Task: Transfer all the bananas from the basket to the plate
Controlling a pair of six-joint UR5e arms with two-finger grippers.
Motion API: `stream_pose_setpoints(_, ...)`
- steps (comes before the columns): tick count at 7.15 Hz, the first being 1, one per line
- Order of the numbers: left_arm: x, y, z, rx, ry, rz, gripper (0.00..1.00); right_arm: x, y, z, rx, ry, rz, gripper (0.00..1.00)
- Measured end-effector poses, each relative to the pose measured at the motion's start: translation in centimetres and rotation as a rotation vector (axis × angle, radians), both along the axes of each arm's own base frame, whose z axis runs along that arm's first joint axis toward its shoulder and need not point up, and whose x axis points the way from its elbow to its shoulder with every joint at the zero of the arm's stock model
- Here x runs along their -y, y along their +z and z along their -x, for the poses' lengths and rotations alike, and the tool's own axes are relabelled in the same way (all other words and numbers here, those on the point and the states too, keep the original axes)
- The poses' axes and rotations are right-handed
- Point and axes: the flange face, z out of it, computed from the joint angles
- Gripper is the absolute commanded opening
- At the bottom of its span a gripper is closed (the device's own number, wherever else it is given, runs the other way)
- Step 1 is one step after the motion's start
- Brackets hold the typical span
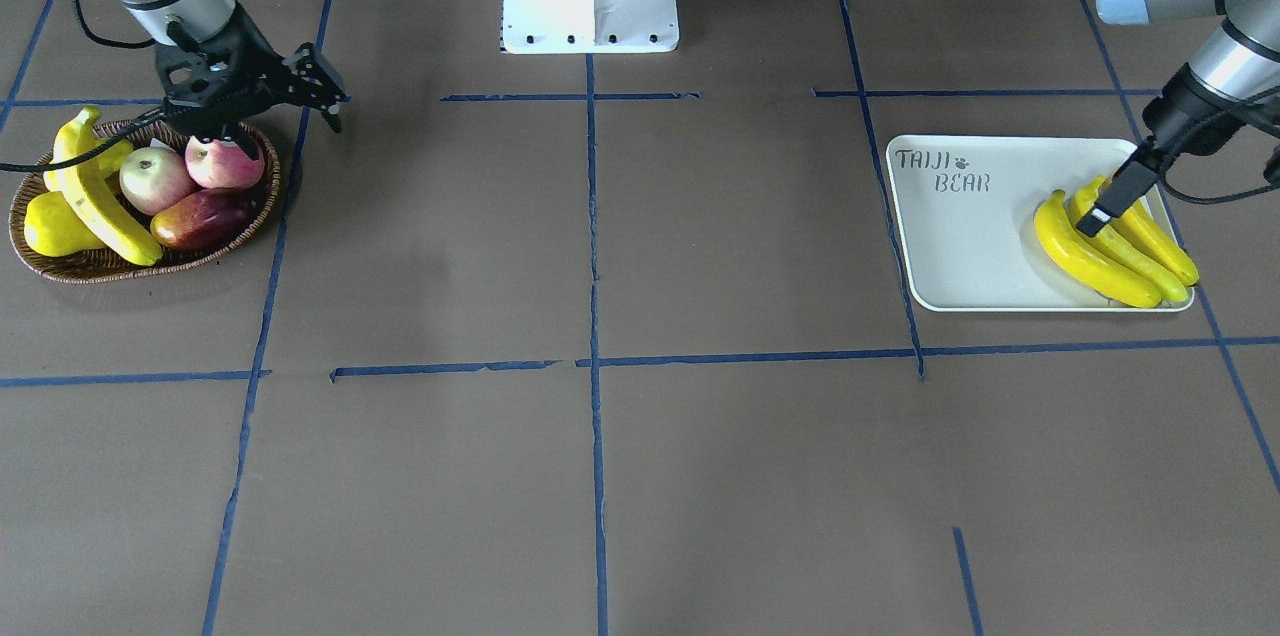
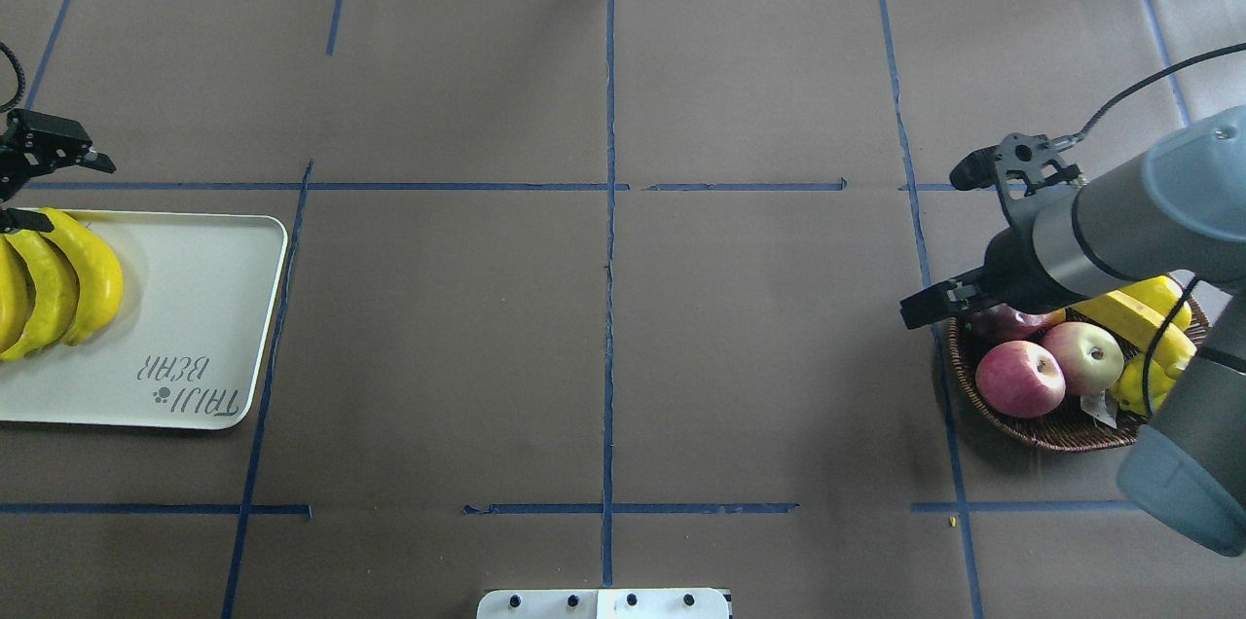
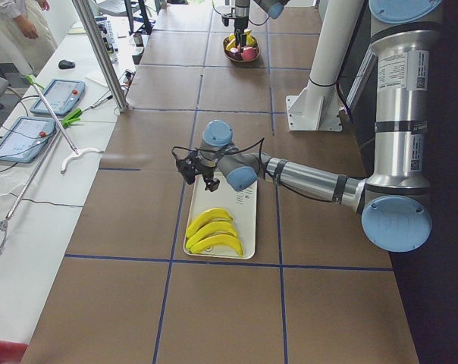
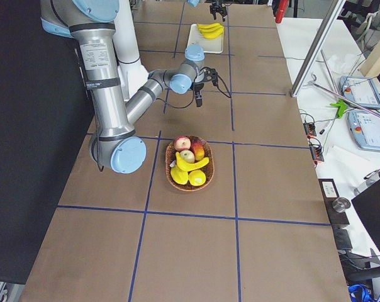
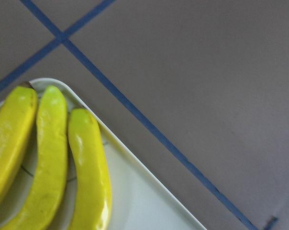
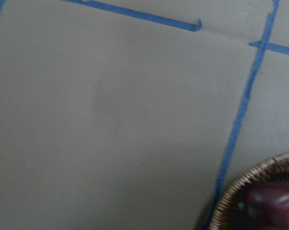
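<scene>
Hanging with its jaws spread and holding nothing, the left gripper point(image 2: 66, 194) sits over the plate's point(image 2: 195, 308) short edge farthest from the lettering point(image 2: 180, 383); three bananas point(image 1: 1095, 261) lie side by side against that edge, all curved the same way; the front-facing view lays one finger point(image 1: 1113, 198) across them, while the left side view shows the gripper raised and apart from them; the left wrist camera adds only their three tips near a rounded plate corner, with faint grey lines of a drawing beneath.

Spread wide and empty too, the right gripper point(image 1: 283, 128) is raised above the basket's point(image 1: 100, 271) rim on the side toward the table's point(image 1: 600, 476) middle; the overhead view hides part of the basket under the arm, whereas the right side view shows it whole; a fourth banana point(image 1: 100, 201) lies crosswise in it, between a yellow pear point(image 1: 48, 228) at the outer end and two apples point(image 1: 155, 178); the right wrist camera catches just a bit of wicker rim, a dark red fruit point(image 6: 271, 206) and blue tape point(image 6: 240, 115) on the table.
</scene>
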Motion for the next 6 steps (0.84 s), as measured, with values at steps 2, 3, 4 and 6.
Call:
stream_pose_setpoints(2,-2.1,-3.6,-2.9,-0.035,0.071,-0.061,1.0,-1.9,5.0,-4.9,-0.071,-0.039,-0.041,1.0)
stream_pose_setpoints(3,-2.8,-4.3,-4.0,-0.043,0.096,-0.071,1.0,-2.4,7.7,-6.1,-0.116,-0.04,-0.028,1.0)
stream_pose_setpoints(4,-3.2,-4.4,-4.7,-0.045,0.114,-0.073,1.0,-2.4,10.4,-6.7,-0.164,-0.041,-0.011,1.0)
stream_pose_setpoints(6,-3.6,-4.5,-5.4,-0.046,0.13,-0.072,1.0,-1.1,13.8,-9.2,-0.234,-0.067,-0.029,1.0)
